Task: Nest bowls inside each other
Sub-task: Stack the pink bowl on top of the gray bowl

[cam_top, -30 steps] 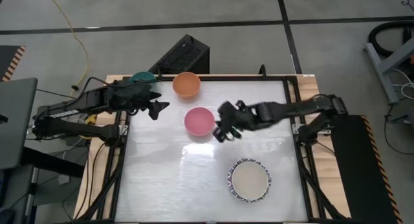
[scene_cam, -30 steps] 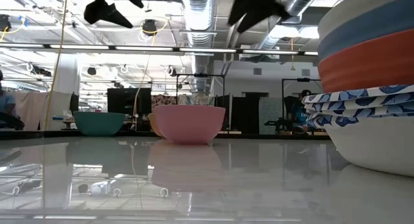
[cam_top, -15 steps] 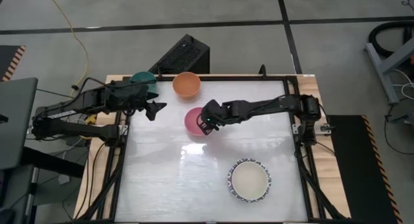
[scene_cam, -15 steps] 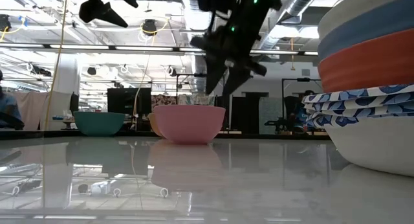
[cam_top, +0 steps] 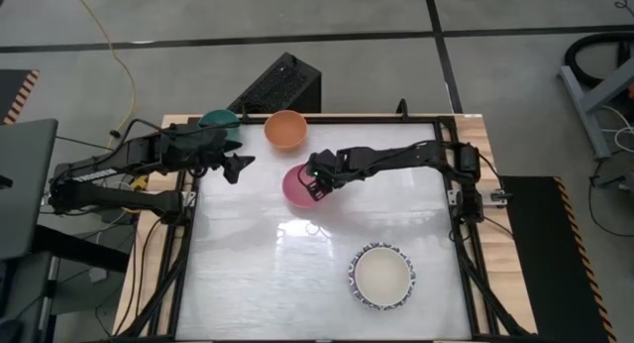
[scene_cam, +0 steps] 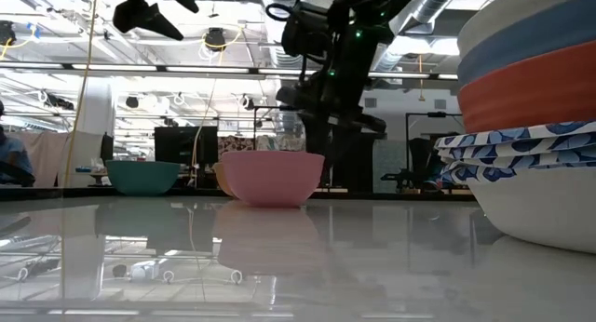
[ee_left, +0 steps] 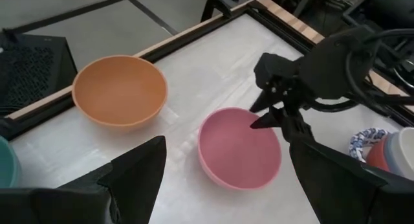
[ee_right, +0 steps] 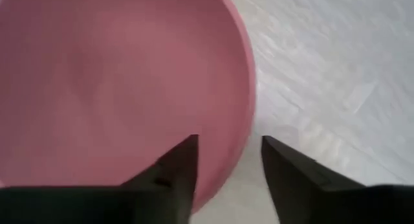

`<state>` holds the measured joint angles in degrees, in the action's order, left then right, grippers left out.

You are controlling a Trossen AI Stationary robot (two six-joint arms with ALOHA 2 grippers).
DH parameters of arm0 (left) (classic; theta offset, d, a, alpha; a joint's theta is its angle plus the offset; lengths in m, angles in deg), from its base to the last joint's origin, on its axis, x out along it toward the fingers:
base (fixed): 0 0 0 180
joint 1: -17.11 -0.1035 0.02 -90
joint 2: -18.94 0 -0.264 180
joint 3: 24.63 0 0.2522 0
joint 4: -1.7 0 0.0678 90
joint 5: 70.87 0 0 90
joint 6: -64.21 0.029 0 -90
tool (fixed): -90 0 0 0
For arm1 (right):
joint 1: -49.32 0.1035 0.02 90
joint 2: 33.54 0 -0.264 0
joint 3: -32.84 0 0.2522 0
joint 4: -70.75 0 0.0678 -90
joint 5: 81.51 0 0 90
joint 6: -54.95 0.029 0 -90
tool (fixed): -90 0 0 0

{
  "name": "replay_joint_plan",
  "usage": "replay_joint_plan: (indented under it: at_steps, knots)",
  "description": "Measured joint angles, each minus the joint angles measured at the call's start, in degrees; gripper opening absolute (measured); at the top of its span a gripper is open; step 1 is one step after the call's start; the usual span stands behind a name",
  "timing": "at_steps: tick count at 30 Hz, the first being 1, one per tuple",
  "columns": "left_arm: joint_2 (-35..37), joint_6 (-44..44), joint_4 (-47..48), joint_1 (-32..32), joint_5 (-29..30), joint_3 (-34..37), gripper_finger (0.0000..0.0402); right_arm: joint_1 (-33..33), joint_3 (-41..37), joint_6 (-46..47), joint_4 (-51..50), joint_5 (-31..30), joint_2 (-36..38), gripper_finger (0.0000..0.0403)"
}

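A pink bowl [cam_top: 300, 187] stands upright on the white table, left of centre. My right gripper [ee_right: 228, 143] is open and tilted down over the bowl's right rim [ee_right: 250, 114]. One finger [ee_right: 181, 169] is inside the bowl and the other [ee_right: 291, 175] outside, with a gap showing on both sides of the rim. An orange bowl [cam_top: 285, 129] and a teal bowl [cam_top: 217, 118] stand at the far edge. A stack of bowls [cam_top: 382, 276] with a cream one on top stands near right. My left gripper [cam_top: 238, 166] hovers open at the far left, holding nothing.
A black frame [cam_top: 446, 199] runs round the white table top. A black keyboard-like box [cam_top: 282, 83] lies just beyond the far edge. Bare table [cam_top: 258, 274] lies between the pink bowl and the near edge.
My right gripper has swung toward the table's left edge and come down, tipping more steeply. It has gone from beside the pink bowl's right side to astride that bowl's right rim. The bowls have stayed in place.
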<state>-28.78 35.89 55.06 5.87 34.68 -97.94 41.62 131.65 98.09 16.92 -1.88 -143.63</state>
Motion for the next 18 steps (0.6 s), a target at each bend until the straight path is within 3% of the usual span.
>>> replay_joint_plan:
  at_steps: [7,13,18]
  knots:
    - [0.0,0.0,0.0,0.0,1.4,0.0,0.0318,-0.5,0.1,-2.5,-0.5,3.0,0.4,0.002]
    - [0.0,1.1,0.1,0.0,1.4,0.0,0.0318,-0.4,0.0,-2.4,-1.2,4.5,3.4,0.0009]
    - [0.0,1.1,0.9,0.0,1.4,0.0,0.0318,0.0,0.0,-1.6,-3.4,6.4,10.3,0.0006]
